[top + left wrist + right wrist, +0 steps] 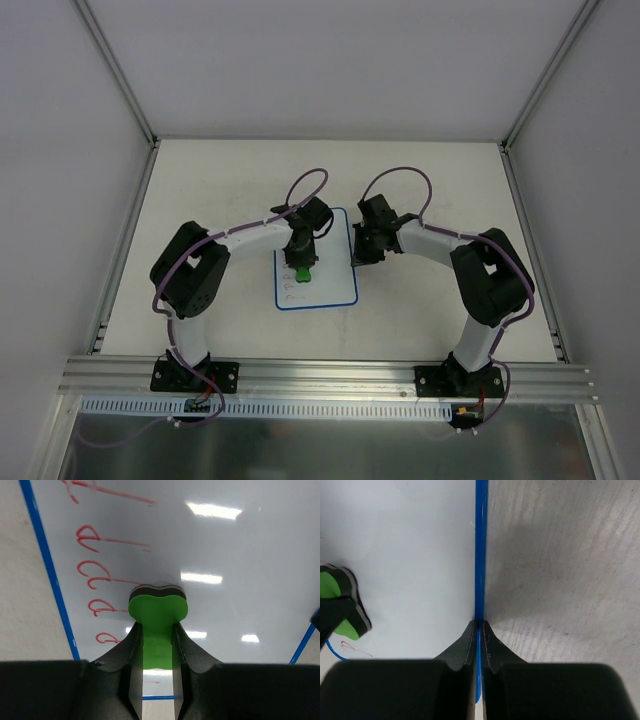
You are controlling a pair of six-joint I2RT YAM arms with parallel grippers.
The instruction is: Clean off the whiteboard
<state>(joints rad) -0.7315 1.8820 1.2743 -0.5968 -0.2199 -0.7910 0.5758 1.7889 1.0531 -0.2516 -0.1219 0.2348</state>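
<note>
Whiteboard (335, 288) contact, left arm: your left gripper (156, 635) is clamped on the green eraser (158, 607). The jaws pinch its narrow waist, so the rounded head sticks out ahead, and its dark felt layer appears to rest on the board face.
Why that hold: with the waist gripped, the head is free to sweep. It likely lets you press down without the fingers scraping the board.
Right gripper (479, 626): the jaws are drawn almost together and hold nothing. Only a sliver of the blue border (481, 555) shows between them, and the tips sit right on that edge.
Why it is there: it reads as a pin — it stops the board sliding while your other arm rubs.
Red marks (92, 577): rows of loops run down the left side of the board in the left wrist view, just beside the eraser head. That strip is not yet wiped.
Board position: it lies flat on the tabletop (560, 580), between your two arms and about mid-table in the top view.
Next move: carry the eraser sideways onto the red column — and leave the right tips planted.
</note>
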